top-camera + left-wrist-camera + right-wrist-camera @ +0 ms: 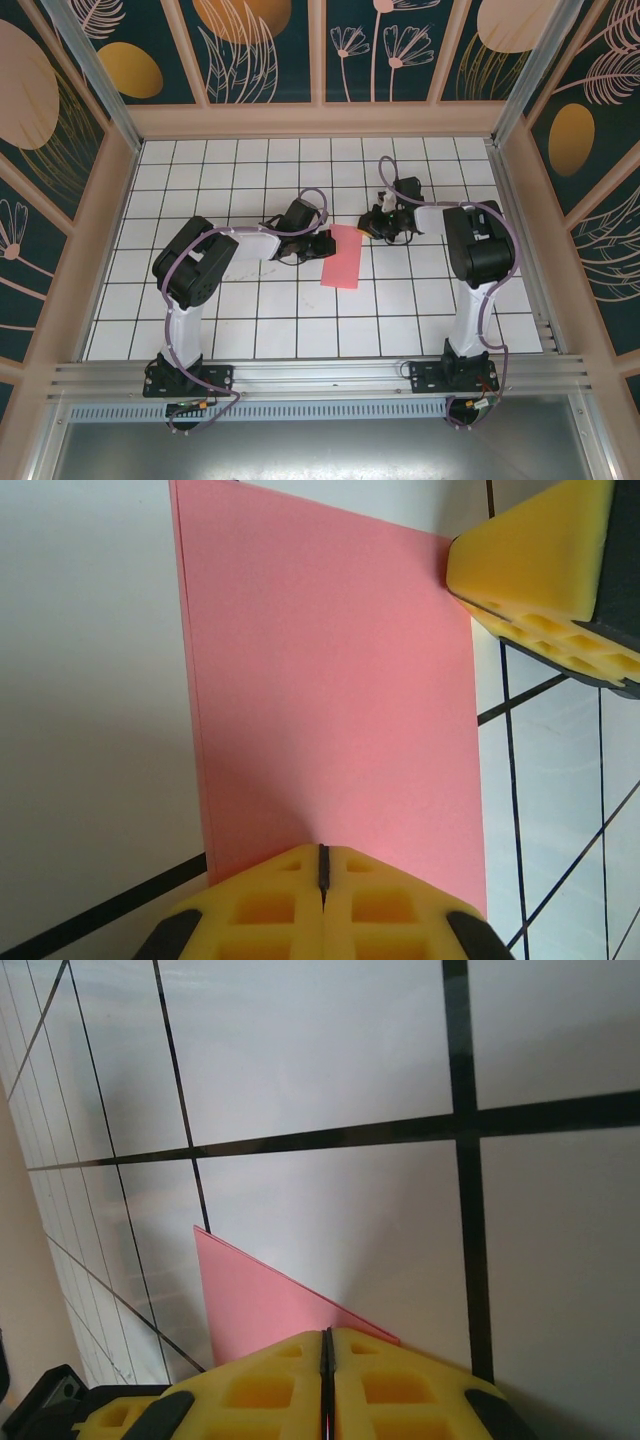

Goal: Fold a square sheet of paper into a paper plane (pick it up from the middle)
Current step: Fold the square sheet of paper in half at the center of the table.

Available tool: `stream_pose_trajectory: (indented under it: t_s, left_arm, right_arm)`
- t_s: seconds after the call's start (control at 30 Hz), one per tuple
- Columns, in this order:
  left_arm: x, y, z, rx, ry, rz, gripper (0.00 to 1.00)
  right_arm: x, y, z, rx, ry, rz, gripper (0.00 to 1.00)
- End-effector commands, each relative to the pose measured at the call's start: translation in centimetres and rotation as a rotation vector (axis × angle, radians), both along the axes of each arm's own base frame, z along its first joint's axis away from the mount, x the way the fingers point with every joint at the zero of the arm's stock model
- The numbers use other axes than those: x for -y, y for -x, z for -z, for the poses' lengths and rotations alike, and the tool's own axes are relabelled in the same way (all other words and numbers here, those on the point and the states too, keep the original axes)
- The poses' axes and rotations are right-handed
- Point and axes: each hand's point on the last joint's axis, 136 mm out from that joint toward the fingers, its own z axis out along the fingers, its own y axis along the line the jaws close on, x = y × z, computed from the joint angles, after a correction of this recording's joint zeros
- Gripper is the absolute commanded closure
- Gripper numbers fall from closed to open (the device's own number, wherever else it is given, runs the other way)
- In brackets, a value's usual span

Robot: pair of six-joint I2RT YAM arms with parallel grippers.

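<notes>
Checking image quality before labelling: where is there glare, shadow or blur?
Top view: even light, sharp, faint shadows on the table. Left wrist view: paper crisp, table beside it glossy. Right wrist view: sheen on the table, near yellow fingers slightly soft.

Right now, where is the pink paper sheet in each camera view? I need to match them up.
Top external: the pink paper sheet lies mid-table, between the left gripper and the right gripper.
Left wrist: the sheet covers the centre, above the closed yellow jaws.
Right wrist: the sheet is a wedge at lower left.
Shared landmark: the black grid lines of the white table.
</notes>
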Motion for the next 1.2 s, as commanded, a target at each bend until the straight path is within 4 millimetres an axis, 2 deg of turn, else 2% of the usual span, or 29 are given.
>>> stream_pose_trajectory:
  t_s: [0.0, 0.07, 0.13, 0.23, 0.3, 0.37, 0.4, 0.5, 0.67, 0.77, 0.9, 1.17]
  left_arm:
    - [-1.6, 2.6, 1.9, -0.103, -0.076, 0.018, 1.0]
    - [-1.5, 2.2, 0.8, -0.078, -0.066, 0.006, 0.96]
    - [-1.6, 1.6, -0.8, -0.037, -0.061, -0.006, 0.89]
    - [-2.5, 1.1, -3.2, 0.026, -0.063, -0.055, 0.76]
    - [-3.4, 0.8, -4.7, 0.054, -0.041, -0.096, 0.66]
    - [-4.0, 0.6, -5.8, 0.068, -0.004, -0.121, 0.59]
    - [-4.5, 0.5, -6.0, 0.066, 0.009, -0.137, 0.55]
    - [-5.1, 0.5, -5.9, 0.03, 0.076, -0.142, 0.51]
    - [-4.6, 0.2, -5.6, -0.029, 0.183, -0.131, 0.46]
    - [-4.1, -0.1, -4.9, -0.05, 0.18, -0.122, 0.46]
    - [-4.0, -0.4, -4.1, -0.072, 0.166, -0.129, 0.45]
    - [-3.8, -0.1, -3.4, -0.102, 0.174, -0.121, 0.45]
  right_arm:
    - [0.3, 0.2, 1.3, -0.024, 0.054, -0.01, 0.88]
    - [0.4, -0.2, 0.6, -0.018, 0.071, -0.012, 0.87]
    - [0.2, -0.7, -1.4, 0.025, 0.057, -0.013, 0.86]
    - [0.4, -1.0, -4.7, 0.096, 0.054, 0.002, 0.77]
    - [1.0, -0.5, -6.3, 0.133, 0.066, 0.03, 0.72]
    - [1.7, 0.5, -7.0, 0.154, 0.073, 0.061, 0.65]
    - [1.9, 1.2, -7.0, 0.153, 0.071, 0.074, 0.63]
    - [1.8, 3.5, -6.7, 0.133, 0.026, 0.088, 0.61]
    - [0.4, 6.9, -6.3, 0.112, -0.026, 0.082, 0.56]
    - [-0.8, 8.5, -5.8, 0.092, -0.044, 0.051, 0.6]
    - [-1.5, 9.5, -4.4, 0.055, -0.034, 0.039, 0.6]
    - [-1.3, 9.8, -3.1, 0.029, -0.005, 0.039, 0.6]
